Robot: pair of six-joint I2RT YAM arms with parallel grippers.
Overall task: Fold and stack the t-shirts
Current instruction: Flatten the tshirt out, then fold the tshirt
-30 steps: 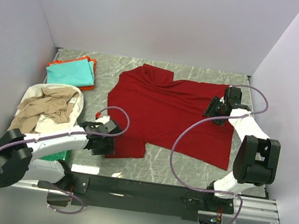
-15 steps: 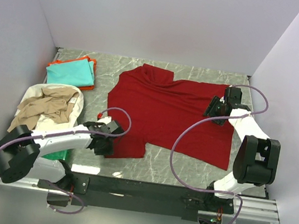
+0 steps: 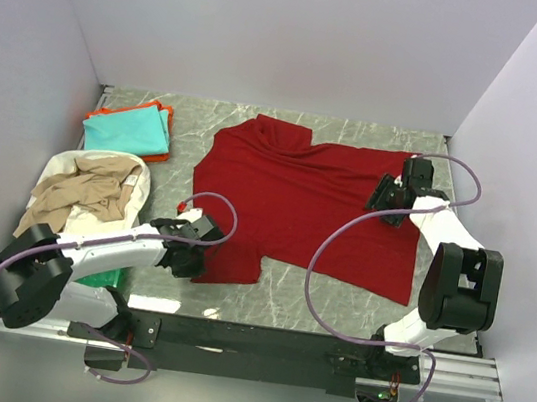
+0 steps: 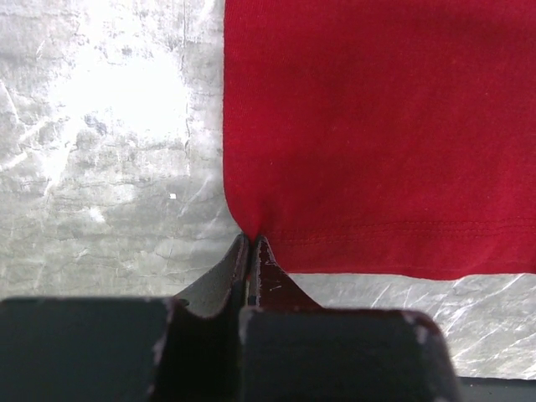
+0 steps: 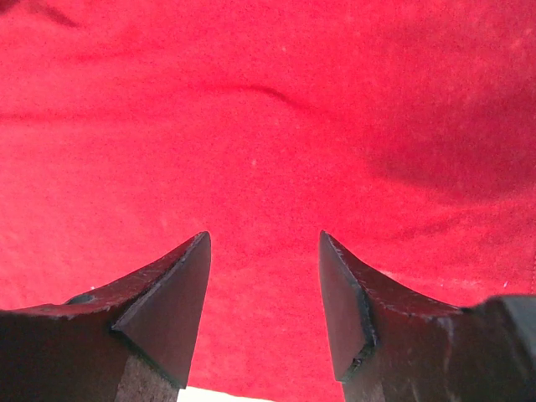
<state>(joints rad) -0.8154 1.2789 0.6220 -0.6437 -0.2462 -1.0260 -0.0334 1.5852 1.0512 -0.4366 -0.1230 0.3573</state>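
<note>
The dark red t-shirt [image 3: 309, 202] lies spread flat across the middle of the marble tabletop [image 3: 333, 307], its collar toward the left wall and its hem toward the right. The left pincer [image 4: 251, 244] is pressed shut on the near left corner of the near sleeve's cuff, with the cloth puckering into the tips where the two fingers meet. The right pincer [image 5: 264, 239] hangs over the shirt's right side with its fingers standing apart, and only flat red cloth shows between them. Whether its tips touch the fabric cannot be told.

At the far left corner, a folded teal t-shirt [image 3: 129, 130] rests on an orange t-shirt [image 3: 160, 157], whose edge peeks out around it. Nearer on the left, a crumpled beige t-shirt [image 3: 87, 196] sits heaped on white cloth [image 3: 140, 182]. A sliver of the green tray [image 3: 100, 280] shows beneath the left arm.
</note>
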